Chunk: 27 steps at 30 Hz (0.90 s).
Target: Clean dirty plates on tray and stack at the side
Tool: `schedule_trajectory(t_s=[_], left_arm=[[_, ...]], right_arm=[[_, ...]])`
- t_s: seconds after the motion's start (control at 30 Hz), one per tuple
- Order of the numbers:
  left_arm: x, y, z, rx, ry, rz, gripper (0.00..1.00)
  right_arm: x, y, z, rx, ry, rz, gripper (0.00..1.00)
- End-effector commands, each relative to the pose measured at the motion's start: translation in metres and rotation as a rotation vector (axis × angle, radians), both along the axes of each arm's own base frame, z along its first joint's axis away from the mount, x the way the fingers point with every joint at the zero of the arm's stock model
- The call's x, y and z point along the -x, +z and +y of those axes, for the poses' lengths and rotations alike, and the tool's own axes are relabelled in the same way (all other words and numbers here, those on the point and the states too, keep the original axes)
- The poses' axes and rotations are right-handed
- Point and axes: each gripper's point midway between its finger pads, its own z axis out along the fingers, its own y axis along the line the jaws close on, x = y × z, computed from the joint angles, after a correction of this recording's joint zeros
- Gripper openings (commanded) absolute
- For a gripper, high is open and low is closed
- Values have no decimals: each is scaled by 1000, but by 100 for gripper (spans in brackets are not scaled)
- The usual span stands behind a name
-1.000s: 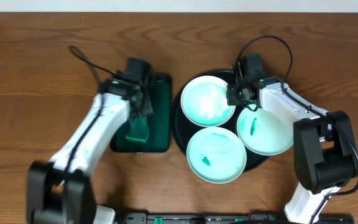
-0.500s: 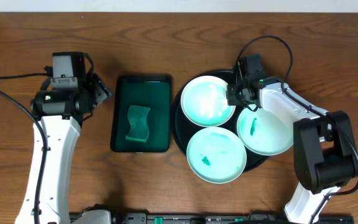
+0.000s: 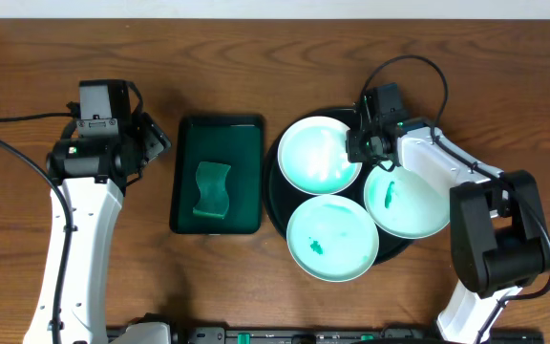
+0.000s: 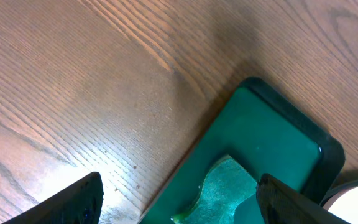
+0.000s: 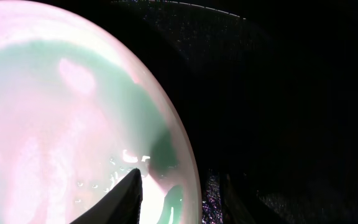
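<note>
Your left end effector [image 4: 179,196] is off the green tray [image 3: 242,143] now, spread, empty; right end effector [image 3: 359,145] straddles the rim of the top plate [image 3: 318,158], can't tell grip. All three plates [image 3: 332,239] on black tray [image 3: 271,196], none stacked.

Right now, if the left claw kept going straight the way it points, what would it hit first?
Probably the dark green tray, where the sponge lies in it. The open left gripper slants down toward it. Depth is unclear; it might land on the table just short.
</note>
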Motion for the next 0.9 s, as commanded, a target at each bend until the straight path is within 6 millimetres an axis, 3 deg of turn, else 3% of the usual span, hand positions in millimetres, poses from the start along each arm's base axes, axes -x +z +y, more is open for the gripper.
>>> schedule_trajectory(t_s=[0.0,0.7,0.77,0.87], left_arm=[[-1,3,2,-1,14,-6,79],[-1,3,2,-1,14,-6,80],[-1,3,2,-1,14,-6,80],[-1,3,2,-1,14,-6,80]], right_arm=[[4,-2,5,-3,11,7,38],[4,-10,1,20,3,14,33],[4,-14,1,21,2,20,30],[4,-20,1,23,3,28,15]])
